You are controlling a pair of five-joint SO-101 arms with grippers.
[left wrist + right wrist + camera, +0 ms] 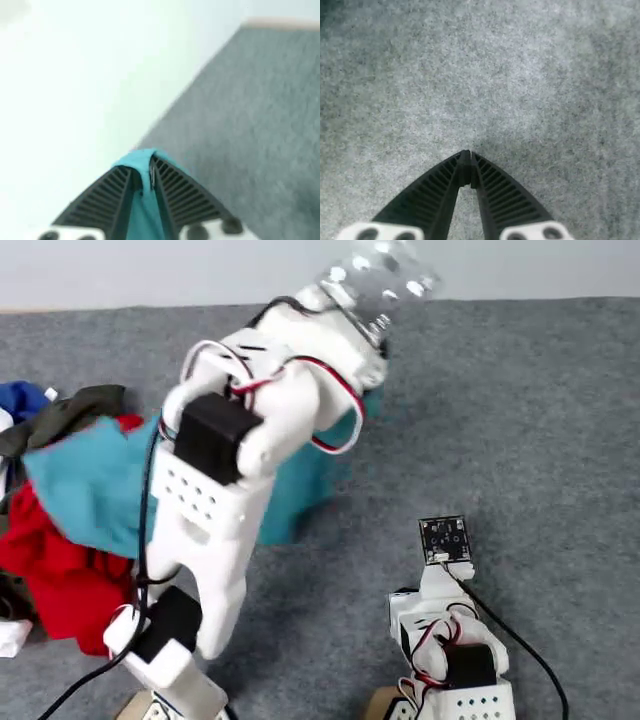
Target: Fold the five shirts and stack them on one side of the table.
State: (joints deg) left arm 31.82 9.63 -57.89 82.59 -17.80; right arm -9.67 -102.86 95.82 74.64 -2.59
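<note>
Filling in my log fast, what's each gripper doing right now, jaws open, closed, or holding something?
Left gripper: closed on the teal shirt.
Right gripper: closed, holding nothing.

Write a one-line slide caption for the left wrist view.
Left pincer shut on a fold of the teal shirt, above the grey table.

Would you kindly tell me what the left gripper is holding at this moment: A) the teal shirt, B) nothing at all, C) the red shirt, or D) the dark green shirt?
A: the left wrist view shows the teal shirt pinched in the shut left gripper.
</note>
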